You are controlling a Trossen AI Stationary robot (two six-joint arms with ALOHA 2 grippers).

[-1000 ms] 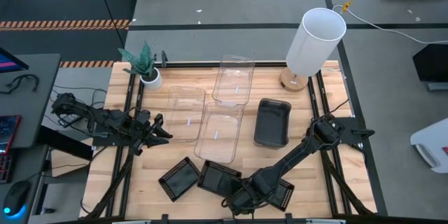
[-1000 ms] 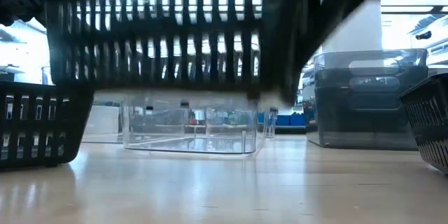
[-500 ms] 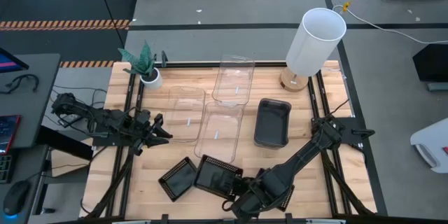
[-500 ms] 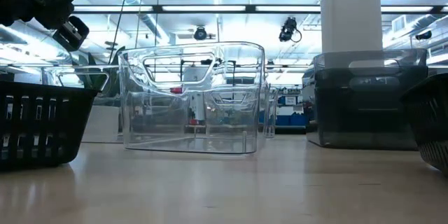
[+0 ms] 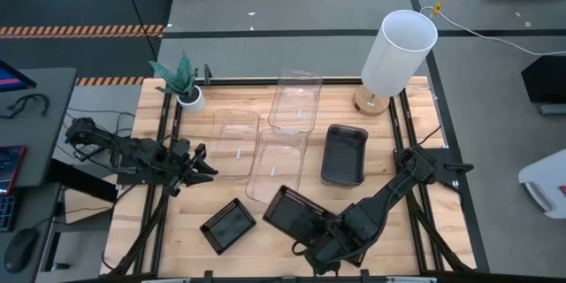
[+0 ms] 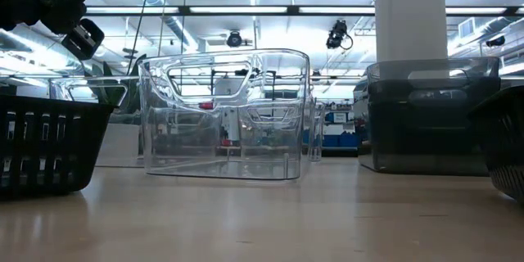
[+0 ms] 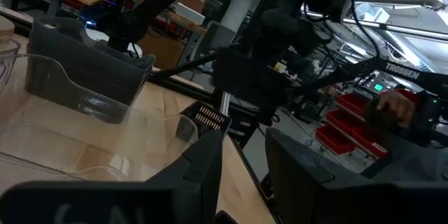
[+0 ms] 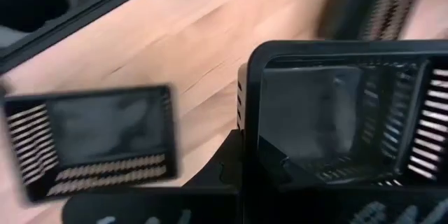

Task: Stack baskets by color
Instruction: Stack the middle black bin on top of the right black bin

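Three clear baskets (image 5: 279,166) stand at mid table, with smoky grey baskets (image 5: 345,153) to their right. One black basket (image 5: 228,225) rests on its bottom near the front edge. Another (image 5: 361,249) lies mostly hidden under my right arm. My right gripper (image 5: 327,237) is shut on a third black basket (image 5: 296,212), raised above the front of the table. That basket fills the right half of the right wrist view (image 8: 336,112). My left gripper (image 5: 196,166) waits open at the table's left, nothing between its fingers (image 7: 203,168). My right gripper holds the black basket by the rim of one end (image 5: 316,227), the end nearest the table's front right. It comes from above, slanting steeply down. The gripper itself hides how the fingers sit on the rim. The basket is lifted clear of the table and tilted.
A white lamp shade (image 5: 398,53) stands at the back right and a small plant pot (image 5: 187,95) at the back left. In the low view a black basket (image 6: 41,151) sits at left, another (image 6: 506,147) at right, with clear and smoky grey baskets between them.
My right gripper has risen from the table's front, staying shut on the black basket, and has rolled at the wrist. The basket has come up clear of the table and out of the top of the low view. It has also turned about and shifted a little toward the right.
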